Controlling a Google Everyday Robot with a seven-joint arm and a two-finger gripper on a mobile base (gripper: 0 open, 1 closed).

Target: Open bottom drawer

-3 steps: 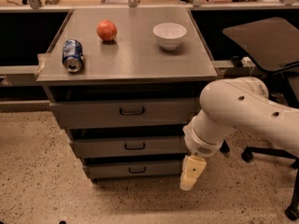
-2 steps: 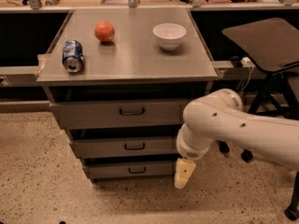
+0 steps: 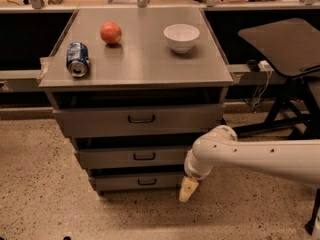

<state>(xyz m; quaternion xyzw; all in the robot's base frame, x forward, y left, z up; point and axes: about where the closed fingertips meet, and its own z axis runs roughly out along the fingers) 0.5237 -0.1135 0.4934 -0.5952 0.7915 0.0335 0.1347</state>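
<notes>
gripper (image 3: 188,189) is seen low, just beside the right end of the bottom drawer (image 3: 120,182); whether it is wide or narrow cannot be told. the drawer is placed lowest in the grey cabinet (image 3: 145,66), its small handle (image 3: 147,181) not touched.

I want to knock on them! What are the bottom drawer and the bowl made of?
Bottom drawer: probably metal, flat matte grey, dark loop handle. Bowl: maybe glazed ceramic, smooth white; could be plastic. The gripper hangs beside the drawer's right end.
</notes>
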